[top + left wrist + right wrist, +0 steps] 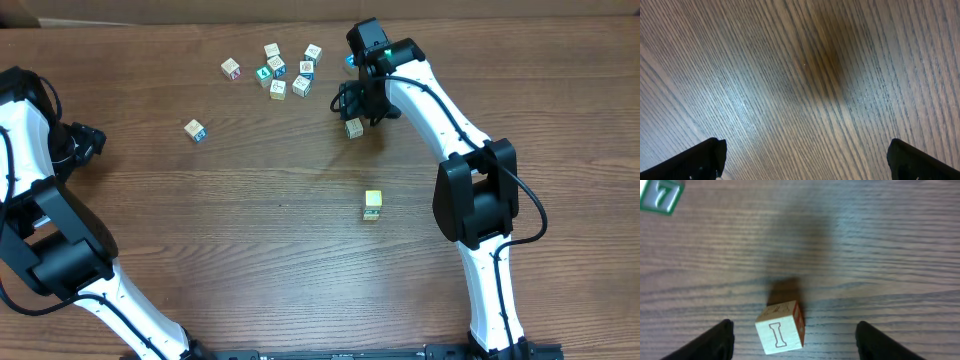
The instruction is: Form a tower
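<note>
Entry, for your next move: the tower point(372, 205) is a narrow one-cube-wide stack with a yellowish top. It stands upright on the bench point(250, 250) with its long axis vertical; you cannot count its height from above. Beyond the tower, away from the robot's base and a little to its left, lies the lettered cube point(780, 334), pale wood with an outlined "I" on top, sitting slightly askew. The right gripper point(355, 112) hangs over that cube with its jaws apart on either side, touching neither face and holding nothing. From this gripper the tower lies back toward the base and slightly right, with clear bench between, so judge the right arm much the nearer. The loose cubes point(285, 70) are clustered farther out and left of the tower, and one lone cube point(194, 129) sits well to its left. The left gripper point(805, 165) is far to the tower's left, jaws spread wide and empty over bare wood. Caution: the stack looks narrow, so an off-centre placement could tip it.
</note>
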Motion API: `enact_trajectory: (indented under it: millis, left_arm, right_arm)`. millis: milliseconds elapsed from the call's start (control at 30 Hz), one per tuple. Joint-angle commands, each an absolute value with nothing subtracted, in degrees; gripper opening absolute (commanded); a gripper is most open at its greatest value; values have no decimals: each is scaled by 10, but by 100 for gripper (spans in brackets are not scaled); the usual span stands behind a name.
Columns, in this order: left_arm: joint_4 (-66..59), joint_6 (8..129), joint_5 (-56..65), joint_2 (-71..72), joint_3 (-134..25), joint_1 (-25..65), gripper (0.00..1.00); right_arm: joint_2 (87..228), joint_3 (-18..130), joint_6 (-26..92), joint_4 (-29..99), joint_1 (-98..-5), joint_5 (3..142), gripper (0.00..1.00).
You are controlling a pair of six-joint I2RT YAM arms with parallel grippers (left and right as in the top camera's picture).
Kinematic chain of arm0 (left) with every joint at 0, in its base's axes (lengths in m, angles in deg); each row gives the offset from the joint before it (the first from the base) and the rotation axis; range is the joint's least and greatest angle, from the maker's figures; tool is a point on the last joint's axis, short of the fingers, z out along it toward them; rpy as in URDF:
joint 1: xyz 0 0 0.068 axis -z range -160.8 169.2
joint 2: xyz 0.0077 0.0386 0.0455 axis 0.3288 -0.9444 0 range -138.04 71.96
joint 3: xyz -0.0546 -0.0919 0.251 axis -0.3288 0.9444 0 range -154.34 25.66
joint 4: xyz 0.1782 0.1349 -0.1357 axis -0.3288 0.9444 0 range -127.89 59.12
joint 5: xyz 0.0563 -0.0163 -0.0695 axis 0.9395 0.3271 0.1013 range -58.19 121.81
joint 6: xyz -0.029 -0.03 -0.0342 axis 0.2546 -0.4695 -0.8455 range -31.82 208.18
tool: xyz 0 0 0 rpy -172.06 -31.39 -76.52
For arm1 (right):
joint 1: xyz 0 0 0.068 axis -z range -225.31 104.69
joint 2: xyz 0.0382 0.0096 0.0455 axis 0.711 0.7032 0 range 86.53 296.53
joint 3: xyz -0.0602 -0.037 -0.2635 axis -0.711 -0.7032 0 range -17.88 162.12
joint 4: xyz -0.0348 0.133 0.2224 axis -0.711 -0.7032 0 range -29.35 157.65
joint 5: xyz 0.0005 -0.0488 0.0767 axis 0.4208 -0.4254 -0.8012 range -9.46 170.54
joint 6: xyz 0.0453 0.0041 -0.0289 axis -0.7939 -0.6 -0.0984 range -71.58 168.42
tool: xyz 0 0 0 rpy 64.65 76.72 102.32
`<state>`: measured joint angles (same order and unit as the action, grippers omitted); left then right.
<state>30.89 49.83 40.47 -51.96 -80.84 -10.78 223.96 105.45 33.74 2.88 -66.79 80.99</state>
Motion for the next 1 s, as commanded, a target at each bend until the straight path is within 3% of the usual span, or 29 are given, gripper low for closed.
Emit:
enact_trajectory:
  millis: [0,67,133,233,333,733,967]
  left_arm:
    - [308,509,410,-524,-817,-100,100]
    - [308,509,410,-524,-817,-100,100]
    - [308,509,410,-524,-817,-100,100]
    - [308,509,410,-524,-817,-100,99]
    - [308,509,410,-524,-817,-100,100]
    - [308,509,410,-524,-817,-100,99]
    - [308,509,410,-524,-817,-100,100]
  right_arm:
    - [2242,1044,335,29,-672,789,63]
    - [2242,1038,335,29,-673,789,49]
    - [2242,1026,335,33,-675,788,47]
    - [2242,1002,335,53,-681,789,52]
    - [2242,975,335,87,-684,790,64]
    - [2241,962,337,110,-684,835,64]
    - [2241,986,337,99,-684,834,70]
